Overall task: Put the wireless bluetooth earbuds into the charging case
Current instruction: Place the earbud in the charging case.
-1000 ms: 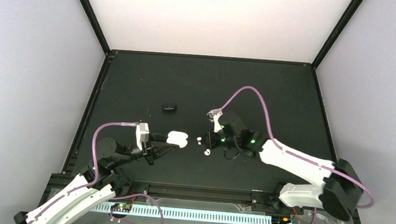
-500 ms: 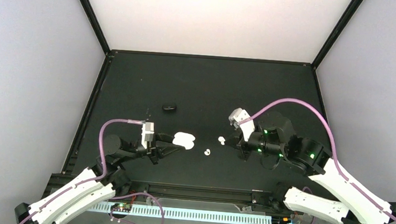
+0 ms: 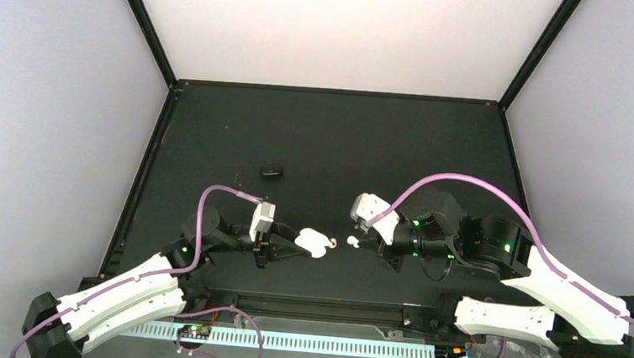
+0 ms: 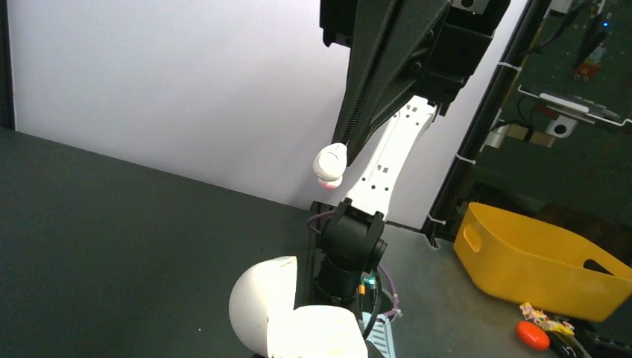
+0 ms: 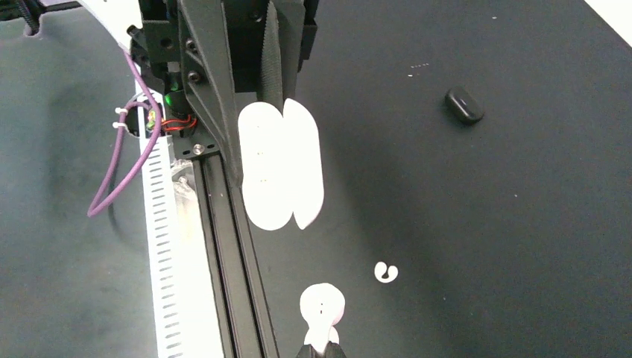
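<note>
Left end effector (image 3: 295,244) grips the open charging case (image 3: 313,242); right end effector (image 3: 358,242) pinches a white earbud (image 3: 353,242) just beside it.

Bright, even light comes from above, and the back wall (image 3: 341,29) washes out to white for me. In my left wrist view the charging case (image 4: 276,313) glares, its detail lost.
</note>
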Tool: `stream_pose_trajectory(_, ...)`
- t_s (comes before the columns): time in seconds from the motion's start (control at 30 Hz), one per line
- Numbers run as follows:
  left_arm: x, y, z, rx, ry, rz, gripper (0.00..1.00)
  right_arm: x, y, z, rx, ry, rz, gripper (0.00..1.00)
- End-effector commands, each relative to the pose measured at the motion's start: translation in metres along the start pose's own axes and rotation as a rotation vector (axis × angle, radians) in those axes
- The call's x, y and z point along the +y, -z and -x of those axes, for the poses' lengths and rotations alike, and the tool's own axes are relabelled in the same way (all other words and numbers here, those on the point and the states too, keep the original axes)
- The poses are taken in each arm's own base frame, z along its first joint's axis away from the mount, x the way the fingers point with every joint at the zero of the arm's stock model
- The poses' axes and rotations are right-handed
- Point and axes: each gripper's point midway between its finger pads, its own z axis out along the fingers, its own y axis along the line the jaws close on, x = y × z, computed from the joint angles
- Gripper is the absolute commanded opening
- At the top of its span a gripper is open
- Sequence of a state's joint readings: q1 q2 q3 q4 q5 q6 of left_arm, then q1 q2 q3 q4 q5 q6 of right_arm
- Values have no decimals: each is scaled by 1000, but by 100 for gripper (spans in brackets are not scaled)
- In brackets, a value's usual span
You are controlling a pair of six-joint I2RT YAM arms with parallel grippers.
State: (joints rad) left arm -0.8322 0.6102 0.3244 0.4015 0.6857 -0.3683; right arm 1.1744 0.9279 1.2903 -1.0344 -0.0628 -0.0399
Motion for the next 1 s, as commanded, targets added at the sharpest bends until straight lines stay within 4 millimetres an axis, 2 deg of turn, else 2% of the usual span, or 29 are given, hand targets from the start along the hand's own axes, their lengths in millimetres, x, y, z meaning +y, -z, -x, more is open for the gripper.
stream_pose_trajectory(0.0,-19,-3,24,-47,-100,-67,2,12,3,11,-28,36,58,1)
stream_pose_trajectory(0.17,-24,-5,22,-43,-107,-83,2,32,5,34,-138,34,174,1)
stream_pose_trajectory(0.33,-31,-4,26,-56,-121,-100,2,45,6,46,-199,22,255,1)
stream_pose_trajectory(0.67,-44,3,40,-136,-181,-130,1,55,3,48,-194,14,321,1)
stream_pose_trajectory(0.97,-54,3,36,-150,-207,-187,2,61,-1,45,-165,12,359,1)
